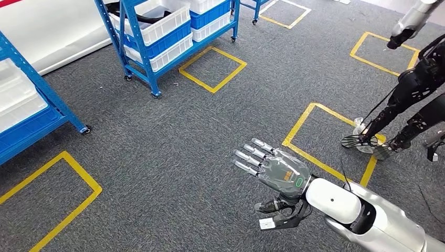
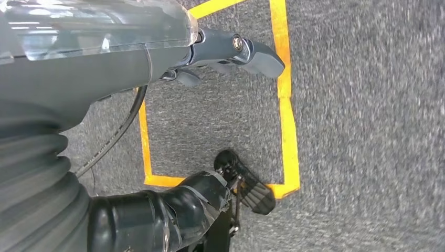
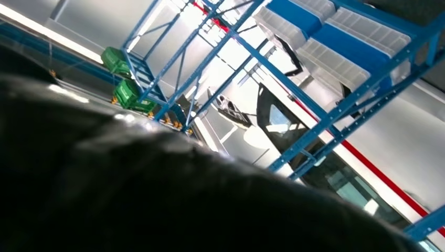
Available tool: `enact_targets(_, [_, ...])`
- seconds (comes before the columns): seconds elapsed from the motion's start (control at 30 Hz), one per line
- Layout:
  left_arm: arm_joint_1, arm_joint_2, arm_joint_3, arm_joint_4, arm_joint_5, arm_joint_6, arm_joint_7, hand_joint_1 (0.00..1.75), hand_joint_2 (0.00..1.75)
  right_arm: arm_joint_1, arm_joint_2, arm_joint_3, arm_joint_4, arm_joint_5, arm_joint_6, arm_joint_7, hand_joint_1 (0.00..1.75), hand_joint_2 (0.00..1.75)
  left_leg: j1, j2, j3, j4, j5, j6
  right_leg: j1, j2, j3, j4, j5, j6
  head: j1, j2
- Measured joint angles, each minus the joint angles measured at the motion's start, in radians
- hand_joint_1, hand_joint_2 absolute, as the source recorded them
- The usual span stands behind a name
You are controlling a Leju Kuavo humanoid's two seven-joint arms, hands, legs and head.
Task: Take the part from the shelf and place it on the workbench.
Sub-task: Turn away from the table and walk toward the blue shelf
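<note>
**Blue shelf ahead and to the left of an empty right hand**

Grey carpet [image 1: 173, 157] covers the floor, marked with five yellow tape squares. One of them [image 1: 212, 68] lies just in front of the wheeled blue shelf [image 1: 157, 37], which serves as the landmark here. Three blue racks show in the head view: the landmark one, a second [image 1: 31, 105] to its left and nearer the robot, and a corner of a third [image 1: 256, 8] to its right. The landmark shelf carries stacked white and blue bins.

A second legged machine [image 1: 414, 100] stands far to the right of the shelf, well apart from it.

One silver arm reaches in, the robot's right. Its right hand [image 1: 273, 170] hovers over bare carpet well short of the shelf and to its right, fingers straight and spread, holding nothing. The fingers point roughly toward the shelf. The left hand [image 2: 157, 58] hangs over the floor, and it is open.

A dark curved piece [image 1: 147, 18] lies in the shelf's top white bin, its long axis running along the bin. This is probably the part, though I cannot be sure. I count one. The right hand looks the nearer, and the robot must close the gap before any reach.
</note>
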Motion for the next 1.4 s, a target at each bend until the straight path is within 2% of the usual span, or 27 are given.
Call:
enact_targets(0.03, [-0.001, -0.001, 0.0, -0.001, 0.0, 0.0, 0.0, 0.0, 1.75, 0.0, 0.001, 0.0, -0.001, 0.0, 0.0, 0.0, 0.0, 0.0, 0.003, -0.009, 0.003, -0.005, 0.004, 0.005, -0.003, 0.028, -0.013, 0.03, -0.021, 0.006, 0.0, 0.0])
enact_targets(0.1, [-0.004, -0.002, 0.0, -0.004, 0.001, 0.0, 0.001, 0.0, 1.75, 0.003, 0.002, 0.001, -0.002, 0.0, 0.0, 0.0, 0.0, 0.0, 0.006, -0.027, 0.003, -0.008, 0.007, 0.011, -0.01, 0.082, -0.069, 0.146, -0.084, 0.014, 0.0, 0.0])
enact_targets(0.17, [-0.004, -0.003, 0.0, -0.005, 0.001, 0.0, 0.003, 0.0, 1.75, 0.008, 0.002, 0.004, -0.001, 0.0, 0.001, 0.0, 0.0, 0.0, 0.006, -0.051, 0.002, -0.006, 0.007, 0.012, -0.013, 0.093, -0.128, 0.257, -0.119, 0.018, 0.0, 0.0])
enact_targets(0.2, [-0.004, -0.003, 0.0, -0.005, 0.001, 0.0, 0.003, 0.0, 1.75, 0.01, 0.002, 0.006, -0.001, 0.0, 0.001, 0.0, 0.0, 0.0, 0.006, -0.065, 0.002, -0.005, 0.007, 0.012, -0.014, 0.094, -0.136, 0.266, -0.108, 0.019, 0.0, 0.0])
enact_targets(0.23, [-0.004, -0.004, 0.0, -0.005, 0.001, 0.0, 0.005, 0.0, 1.75, 0.011, 0.002, 0.006, -0.002, 0.0, 0.0, 0.0, 0.0, 0.0, 0.006, -0.079, 0.003, -0.003, 0.007, 0.011, -0.016, 0.097, -0.124, 0.234, -0.078, 0.018, 0.0, 0.0])
enact_targets(0.27, [-0.004, -0.005, 0.0, -0.005, 0.001, 0.0, 0.006, 0.0, 1.75, 0.011, 0.002, 0.006, -0.002, 0.0, 0.0, 0.0, 0.0, 0.0, 0.006, -0.092, 0.004, -0.001, 0.006, 0.009, -0.018, 0.107, -0.095, 0.168, -0.036, 0.016, 0.0, 0.0])
enact_targets(0.33, [-0.004, -0.007, 0.0, -0.005, 0.001, 0.0, 0.008, 0.0, 1.75, 0.011, 0.002, 0.006, -0.002, 0.0, 0.0, 0.0, 0.0, 0.0, 0.007, -0.117, 0.002, 0.004, 0.004, 0.003, -0.021, 0.155, -0.038, 0.039, 0.019, 0.01, 0.0, 0.0])
enact_targets(0.4, [-0.003, -0.009, 0.0, -0.006, 0.001, 0.0, 0.008, 0.0, 1.75, 0.012, 0.001, 0.006, -0.002, 0.0, 0.0, 0.0, 0.0, 0.0, 0.01, -0.138, -0.008, 0.005, 0.007, -0.01, -0.019, 0.179, -0.021, -0.005, 0.026, 0.005, 0.001, 0.0])
enact_targets(0.47, [0.0, -0.009, 0.0, -0.008, 0.001, 0.0, 0.008, 0.0, 1.75, 0.011, 0.001, 0.006, -0.002, 0.0, 0.0, 0.0, 0.0, 0.0, 0.013, -0.154, -0.015, 0.002, 0.011, -0.024, -0.017, 0.156, -0.02, -0.012, 0.03, -0.003, 0.001, 0.0])
enact_targets(0.53, [0.001, -0.01, 0.001, -0.009, 0.001, 0.0, 0.008, 0.0, 1.75, 0.009, 0.002, 0.006, -0.003, 0.0, 0.0, 0.0, 0.0, 0.0, 0.01, -0.113, -0.029, 0.028, -0.009, -0.033, -0.019, 0.129, -0.013, -0.025, 0.036, -0.017, 0.0, 0.0])
enact_targets(0.6, [-0.002, -0.011, 0.001, -0.01, 0.001, 0.0, 0.009, 0.0, 1.75, 0.01, 0.003, 0.006, -0.004, 0.0, 0.0, 0.0, 0.0, 0.0, 0.007, -0.048, -0.079, 0.132, -0.07, -0.037, -0.016, 0.1, -0.011, -0.032, 0.037, -0.028, -0.001, 0.0])
enact_targets(0.67, [-0.004, -0.011, 0.001, -0.01, 0.001, 0.0, 0.01, 0.0, 1.75, 0.012, 0.003, 0.007, -0.005, 0.0, 0.0, 0.0, 0.0, 0.0, 0.008, -0.028, -0.142, 0.264, -0.127, -0.041, -0.011, 0.072, -0.011, -0.03, 0.036, -0.032, -0.001, 0.0])
enact_targets(0.7, [-0.004, -0.011, 0.001, -0.01, 0.001, 0.0, 0.01, 0.0, 1.75, 0.012, 0.003, 0.007, -0.004, 0.0, 0.0, 0.0, 0.0, 0.0, 0.008, -0.026, -0.155, 0.294, -0.13, -0.042, -0.01, 0.058, -0.011, -0.029, 0.035, -0.032, -0.001, 0.0])
enact_targets(0.73, [-0.003, -0.011, 0.001, -0.01, 0.001, 0.0, 0.01, 0.0, 1.75, 0.012, 0.003, 0.007, -0.004, 0.0, 0.0, 0.0, 0.0, 0.0, 0.008, -0.024, -0.147, 0.282, -0.114, -0.042, -0.009, 0.045, -0.011, -0.028, 0.033, -0.032, -0.001, 0.0])
enact_targets(0.8, [0.0, -0.011, 0.001, -0.012, 0.001, 0.0, 0.01, 0.0, 1.75, 0.012, 0.003, 0.007, -0.004, 0.0, 0.0, 0.0, 0.0, 0.0, 0.007, -0.001, -0.076, 0.154, -0.048, -0.038, -0.008, 0.022, -0.007, -0.024, 0.028, -0.027, -0.002, 0.0])
enact_targets(0.87, [-0.002, -0.011, 0.001, -0.014, 0.001, 0.0, 0.011, 0.0, 1.75, 0.012, 0.003, 0.007, -0.004, 0.0, 0.0, 0.0, 0.0, 0.0, 0.0, 0.031, -0.013, 0.036, -0.011, -0.027, -0.002, 0.001, -0.005, -0.017, 0.021, -0.019, -0.001, 0.0])
enact_targets(0.9, [-0.003, -0.011, 0.001, -0.014, 0.001, 0.0, 0.011, 0.0, 1.75, 0.011, 0.004, 0.007, -0.004, 0.0, 0.0, 0.0, 0.0, 0.0, -0.003, 0.037, -0.003, 0.013, -0.008, -0.02, 0.001, -0.009, -0.004, -0.015, 0.018, -0.014, 0.0, 0.0])
enact_targets(0.97, [-0.002, -0.011, 0.001, -0.015, 0.001, 0.0, 0.011, 0.0, 1.75, 0.009, 0.005, 0.007, -0.004, 0.0, -0.001, 0.0, 0.0, 0.0, -0.005, 0.018, -0.005, 0.007, -0.006, -0.008, 0.003, -0.028, -0.001, -0.014, 0.015, -0.005, 0.0, 0.0])
enact_targets(1.0, [-0.001, -0.011, 0.001, -0.015, 0.001, 0.0, 0.011, 0.0, 1.75, 0.008, 0.005, 0.007, -0.004, 0.0, -0.001, 0.0, 0.0, 0.0, -0.003, 0.007, -0.004, 0.003, -0.003, -0.003, 0.0, -0.021, 0.0, -0.01, 0.01, 0.001, 0.0, 0.0])
enact_targets(1.07, [-0.001, -0.012, 0.001, -0.015, 0.001, 0.0, 0.012, 0.0, 1.75, 0.008, 0.006, 0.006, -0.004, 0.0, -0.001, 0.0, 0.0, 0.0, 0.002, -0.011, 0.0, -0.005, 0.005, 0.008, -0.006, 0.029, -0.019, 0.039, -0.026, 0.012, 0.001, 0.0])
enact_targets(1.13, [-0.003, -0.012, 0.001, -0.015, 0.001, 0.0, 0.013, 0.0, 1.75, 0.012, 0.006, 0.007, -0.001, 0.0, -0.001, 0.0, 0.0, 0.0, 0.004, -0.029, -0.002, -0.007, 0.008, 0.014, -0.012, 0.082, -0.079, 0.162, -0.091, 0.02, 0.001, 0.0])
enact_targets(1.17, [-0.003, -0.012, 0.001, -0.015, 0.001, 0.0, 0.013, 0.0, 1.75, 0.015, 0.006, 0.007, 0.0, 0.0, -0.001, 0.0, 0.0, 0.0, 0.004, -0.041, -0.004, -0.006, 0.009, 0.015, -0.013, 0.09, -0.111, 0.225, -0.114, 0.022, 0.001, 0.0])
enact_targets(1.2, [-0.003, -0.012, 0.001, -0.015, 0.001, 0.0, 0.013, 0.0, 1.75, 0.018, 0.006, 0.007, 0.002, 0.0, -0.001, 0.0, 0.0, 0.0, 0.004, -0.054, -0.005, -0.005, 0.009, 0.015, -0.014, 0.093, -0.131, 0.262, -0.119, 0.023, 0.001, 0.0])
enact_targets(1.23, [-0.003, -0.012, 0.001, -0.015, 0.001, 0.0, 0.014, 0.0, 1.75, 0.02, 0.006, 0.007, 0.003, 0.0, -0.001, 0.0, 0.0, 0.0, 0.004, -0.067, -0.006, -0.002, 0.009, 0.015, -0.014, 0.094, -0.133, 0.259, -0.102, 0.023, 0.001, 0.0])
enact_targets(1.27, [-0.003, -0.012, 0.001, -0.015, 0.001, 0.0, 0.014, 0.0, 1.75, 0.02, 0.006, 0.007, 0.004, 0.0, -0.001, 0.001, 0.0, 0.0, 0.004, -0.08, -0.006, 0.0, 0.009, 0.014, -0.015, 0.099, -0.114, 0.217, -0.068, 0.021, 0.001, 0.0])
enact_targets(1.33, [-0.004, -0.013, 0.001, -0.015, 0.001, 0.0, 0.014, 0.0, 1.75, 0.021, 0.006, 0.007, 0.005, 0.0, -0.001, 0.003, 0.0, 0.0, 0.004, -0.103, -0.008, 0.005, 0.008, 0.011, -0.016, 0.139, -0.053, 0.08, 0.0, 0.013, 0.001, 0.0])
enact_targets(1.4, [-0.005, -0.016, 0.001, -0.015, 0.001, 0.0, 0.014, 0.0, 1.75, 0.022, 0.006, 0.007, 0.006, 0.002, -0.002, 0.007, 0.0, 0.0, 0.006, -0.125, -0.016, 0.008, 0.011, 0.0, -0.015, 0.174, -0.02, 0.001, 0.023, 0.004, 0.001, 0.0])
